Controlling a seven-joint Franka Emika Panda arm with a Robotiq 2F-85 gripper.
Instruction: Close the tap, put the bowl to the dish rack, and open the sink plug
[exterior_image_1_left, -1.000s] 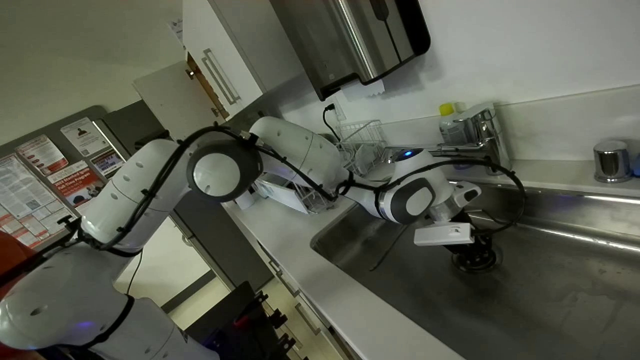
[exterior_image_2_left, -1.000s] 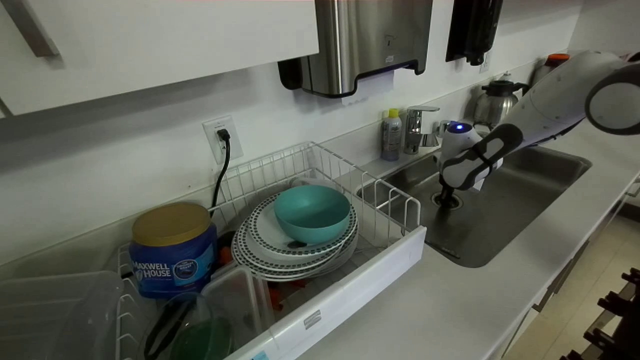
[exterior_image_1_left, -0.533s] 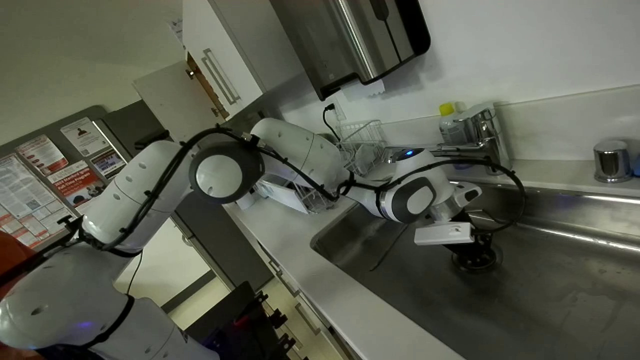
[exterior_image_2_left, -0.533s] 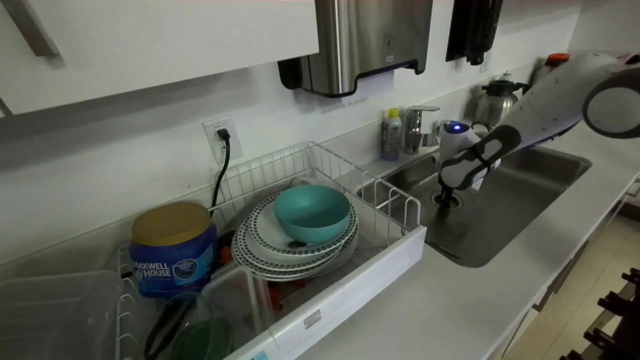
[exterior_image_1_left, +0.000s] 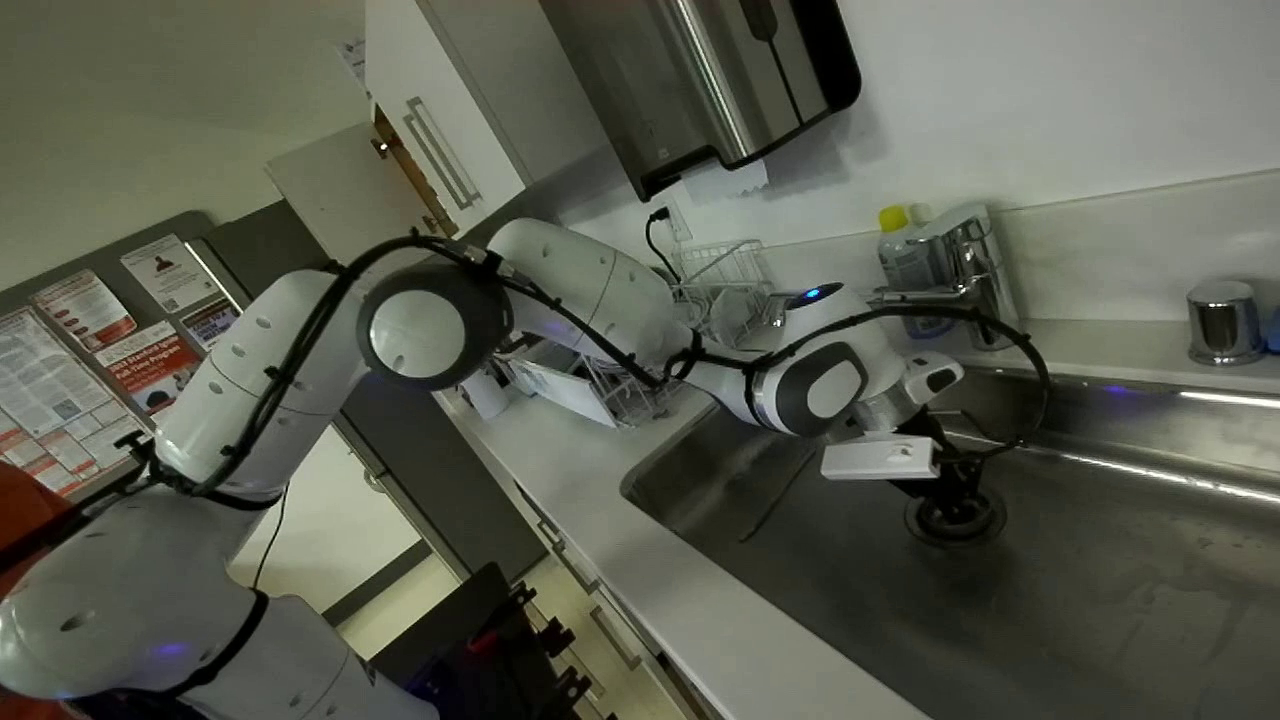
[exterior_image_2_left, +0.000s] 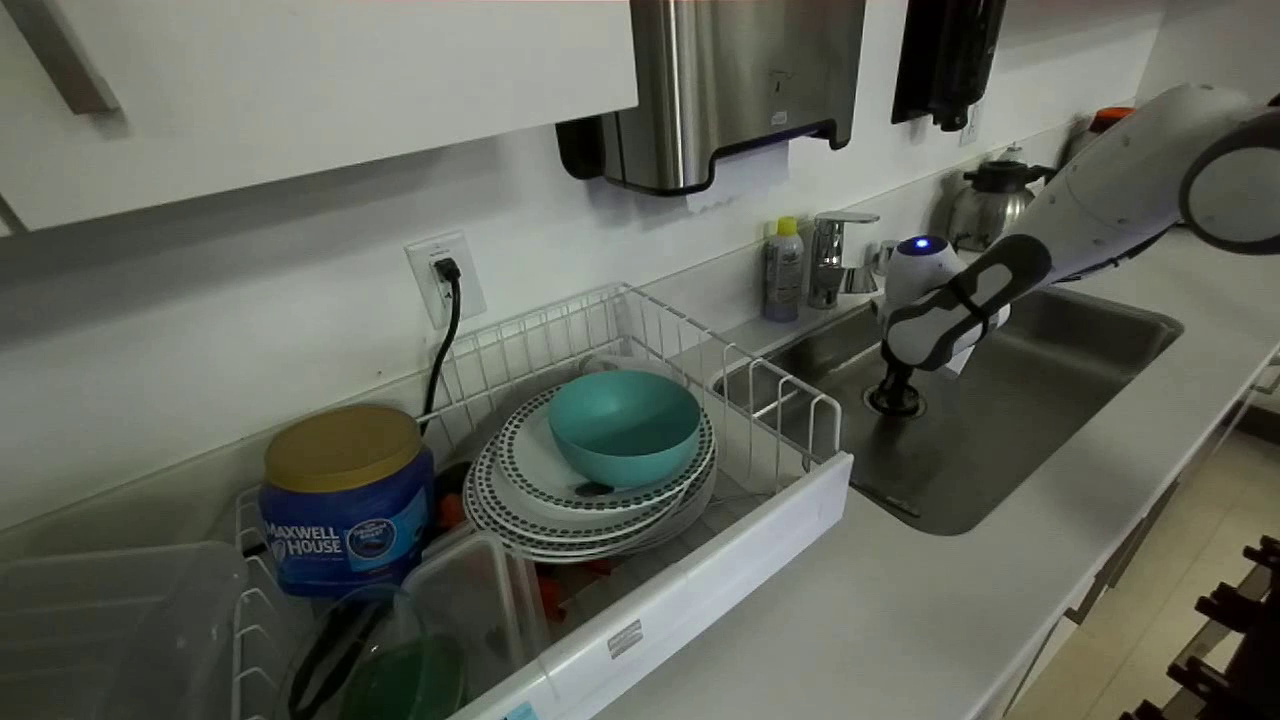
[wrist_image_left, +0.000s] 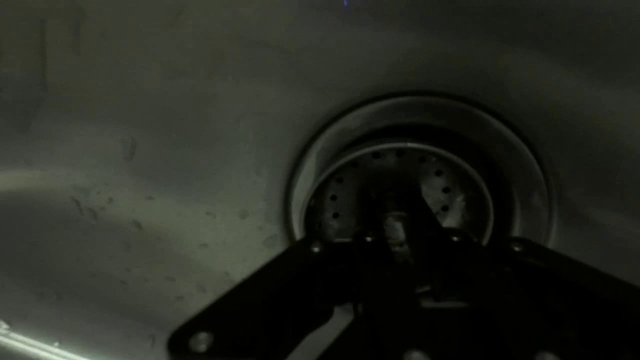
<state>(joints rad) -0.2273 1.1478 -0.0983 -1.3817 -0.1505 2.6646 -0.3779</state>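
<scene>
Our gripper (wrist_image_left: 394, 202), clamped on the middle of the sink plug (wrist_image_left: 350, 195), has just risen slightly — the plug shows off-centre within the drain ring (wrist_image_left: 532, 200) — so we judge opening it is under way.

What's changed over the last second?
The hand rose slightly, and more of the drain ring shows under it in an exterior view. It now appears closed on the middle of the sink plug; whether it gripped earlier, I can't tell. Unchanged: teal bowl on the plate stack in the dish rack, chrome tap.
</scene>
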